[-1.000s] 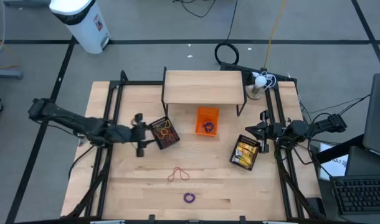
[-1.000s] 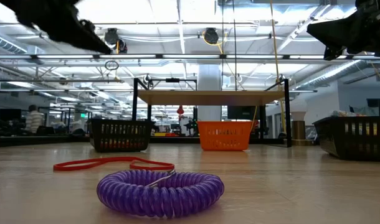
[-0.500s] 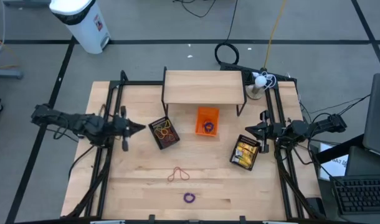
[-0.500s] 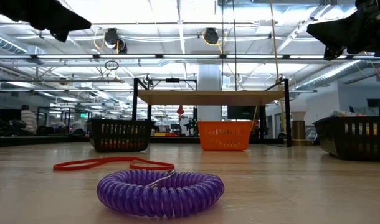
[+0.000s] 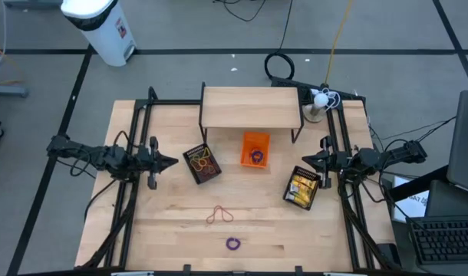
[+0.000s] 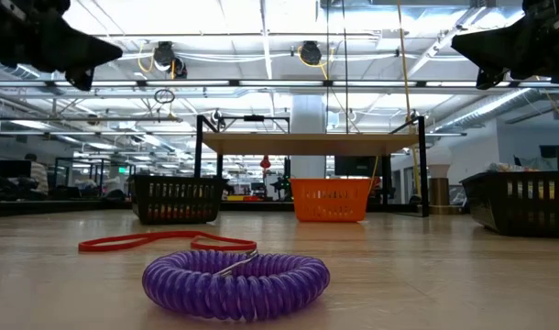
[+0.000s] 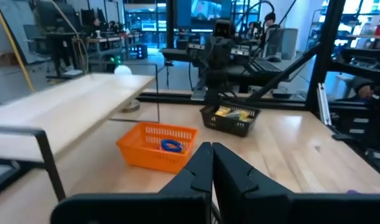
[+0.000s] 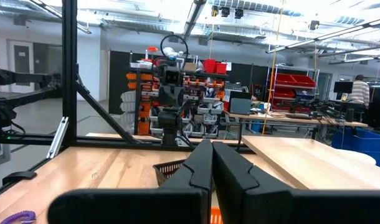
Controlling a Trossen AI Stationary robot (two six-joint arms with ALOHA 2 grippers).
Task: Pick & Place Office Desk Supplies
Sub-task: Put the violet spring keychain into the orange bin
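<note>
A: While both arms hang at the table's (image 5: pixel 165 230) sides, what is listed loose on the wood?

B: Item one, a purple coiled ring (image 5: pixel 232 244) near the front edge. Item two, an orange-red rubber band (image 5: pixel 220 215) just behind it, apart from it. In the low view the ring (image 6: pixel 235 284) lies nearest the camera, the band (image 6: pixel 160 241) beyond it to the left.

A: Containers?

B: Three. A black basket (image 5: pixel 202 162) left of centre, holding yellow and dark red bands. An orange basket (image 5: pixel 255 149) at centre, in front of the raised wooden shelf (image 5: pixel 251 107), with a purple ring inside. A second black basket (image 5: pixel 302 187) to the right, holding yellow-and-white pieces.

A: End effectors?

B: Left end effector (image 5: pixel 173 161): fingers pressed together, empty, raised above the table, just left of the first black basket, not touching it. Right end effector (image 5: pixel 307 161): likewise closed and empty, above the table's right side, just behind the second black basket.
</note>
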